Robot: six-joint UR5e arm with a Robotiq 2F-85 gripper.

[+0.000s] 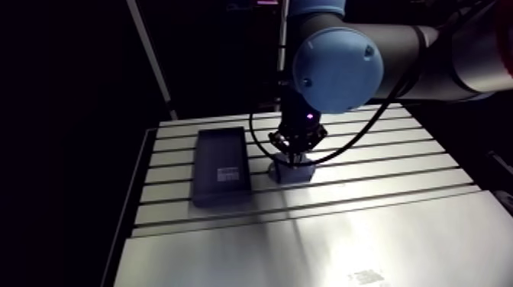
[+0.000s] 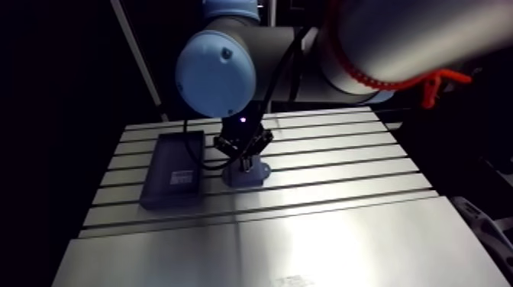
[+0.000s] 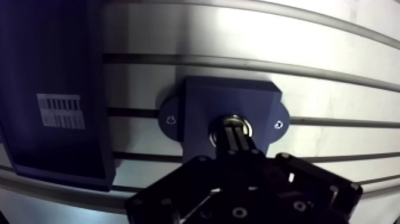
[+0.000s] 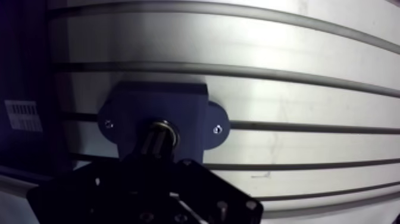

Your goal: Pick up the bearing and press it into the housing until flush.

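The slotted aluminium surface (image 1: 382,229) fills the middle of the arm view, and its long grooves are seen running across it. On it, a dark flat box (image 1: 221,164) is laid, and a pale label (image 3: 61,111) with small printed bars is seen on its inner floor. Just beside the box, but apart from it, the dark blue housing (image 3: 202,104) is placed over the grooves. It is formed as a square block with one rounded ear on each of two opposite sides. The gripper (image 3: 234,128) is held straight above the housing. In the wrist view its two fingers (image 3: 229,140) are seen clenched together, with only a thin line between them, and their tips are set down on the middle of the housing. The bearing (image 3: 248,126) is found there, in the round hole of the housing, where a bright metal ring is shown around the fingertips. Whether it is flush cannot be told. One small screw (image 3: 171,118) is seen in one ear, and a second screw (image 3: 278,124) in the other.
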